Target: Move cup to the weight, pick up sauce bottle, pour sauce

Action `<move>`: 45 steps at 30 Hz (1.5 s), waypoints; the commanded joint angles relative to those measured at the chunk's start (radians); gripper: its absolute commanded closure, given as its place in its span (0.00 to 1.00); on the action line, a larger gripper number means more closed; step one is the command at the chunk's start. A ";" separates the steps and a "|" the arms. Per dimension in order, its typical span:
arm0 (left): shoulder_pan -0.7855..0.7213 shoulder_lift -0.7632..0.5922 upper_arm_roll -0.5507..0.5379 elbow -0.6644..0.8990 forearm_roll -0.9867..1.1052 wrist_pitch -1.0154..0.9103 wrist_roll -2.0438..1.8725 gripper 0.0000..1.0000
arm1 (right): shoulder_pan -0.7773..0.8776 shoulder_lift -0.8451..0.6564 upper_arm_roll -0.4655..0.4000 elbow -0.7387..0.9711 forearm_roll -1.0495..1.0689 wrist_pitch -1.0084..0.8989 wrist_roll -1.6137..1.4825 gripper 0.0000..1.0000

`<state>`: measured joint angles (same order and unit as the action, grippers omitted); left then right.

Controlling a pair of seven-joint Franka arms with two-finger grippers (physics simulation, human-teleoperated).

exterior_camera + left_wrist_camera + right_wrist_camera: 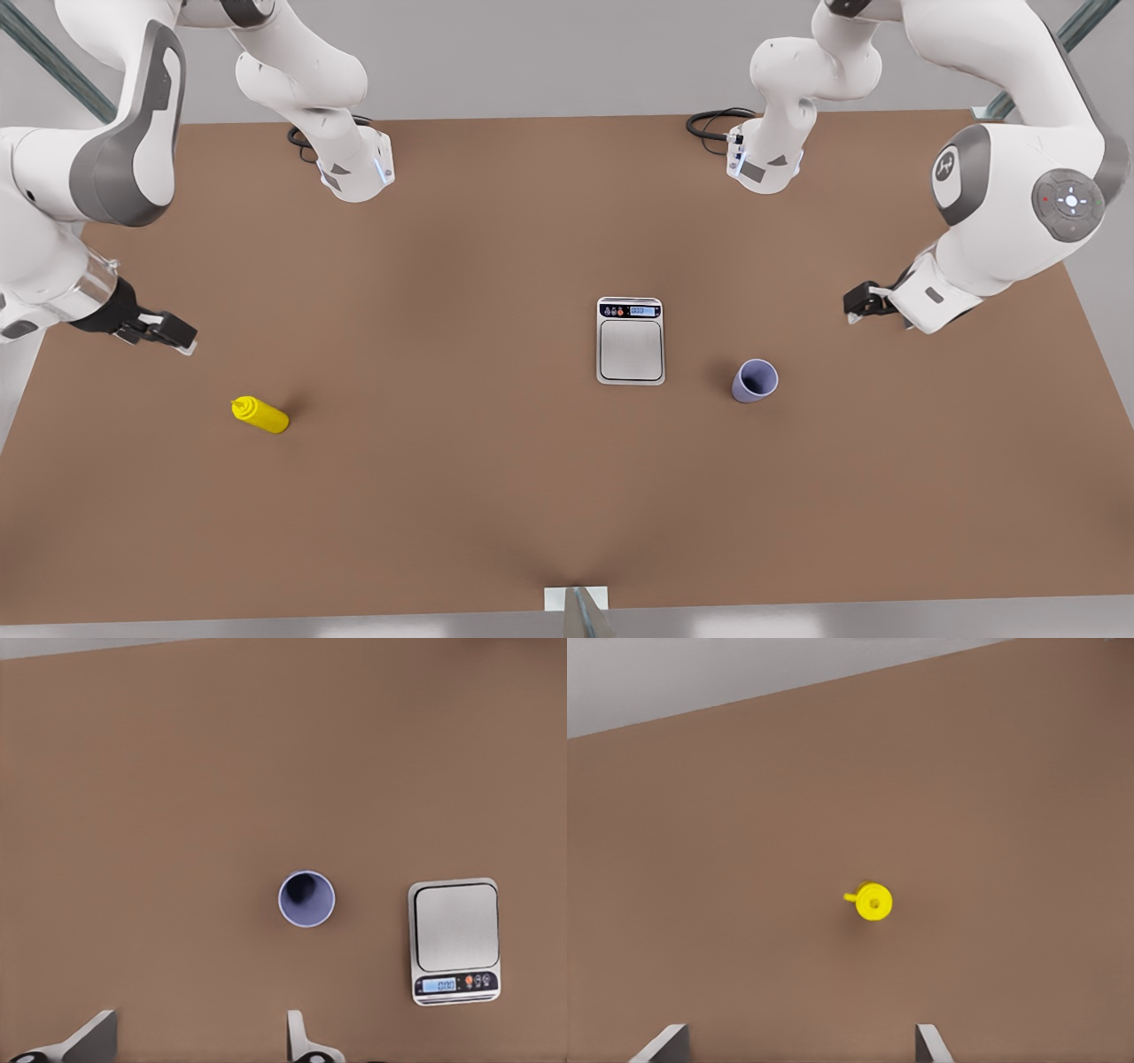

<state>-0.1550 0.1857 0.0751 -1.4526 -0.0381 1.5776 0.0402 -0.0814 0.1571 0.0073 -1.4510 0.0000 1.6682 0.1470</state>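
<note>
Yellow sauce bottle (260, 415) is seen on the table (461, 496), below the right gripper (182, 337), fingers spread. Cup (755, 381) stands beside the weight (630, 341), near the left gripper (856, 304), fingers spread.

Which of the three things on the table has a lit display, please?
The weight: its blue display shows digits beside small buttons. The cup and the yellow sauce bottle have no display.

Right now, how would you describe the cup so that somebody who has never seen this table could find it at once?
Start at the brown table and find the silver-grey scale near its middle. The cup stands just beside it, toward the front view's right, not touching it. It is the small lavender-blue handleless tumbler with a dark inside, unlike the yellow sauce bottle far away.
</note>
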 commanded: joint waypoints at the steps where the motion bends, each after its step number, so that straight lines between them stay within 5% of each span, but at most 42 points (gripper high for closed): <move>1: 0.002 0.000 0.000 0.000 0.003 -0.005 0.003 0.00 | 0.002 0.002 0.000 0.000 0.000 0.002 0.002 0.00; 4: 0.000 0.072 -0.009 -0.090 0.004 0.019 0.001 0.00 | 0.000 0.001 0.002 0.014 0.002 0.002 0.002 0.00; 10: -0.006 0.130 -0.057 -0.494 -0.020 0.487 0.015 0.00 | 0.000 -0.004 -0.001 0.017 0.000 -0.013 -0.001 0.00; 27: -0.003 0.258 -0.058 -0.508 -0.029 0.705 0.012 0.00 | 0.000 0.002 -0.001 0.021 0.000 -0.012 0.006 0.00; 30: -0.003 0.271 -0.058 -0.508 -0.031 0.719 0.004 0.34 | 0.000 0.002 -0.003 0.021 0.000 -0.012 0.006 0.00; 32: -0.003 0.271 -0.060 -0.508 -0.042 0.722 0.001 0.73 | -0.001 0.004 -0.003 0.021 0.000 -0.012 0.006 0.00; 45: -0.012 0.281 -0.060 -0.505 -0.082 0.703 -0.013 0.79 | -0.003 0.004 -0.003 0.023 0.003 -0.010 0.008 0.00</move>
<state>-0.1672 0.4649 0.0154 -1.9476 -0.1008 2.2716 0.0230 -0.0844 0.1611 0.0046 -1.4267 0.0044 1.6582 0.1563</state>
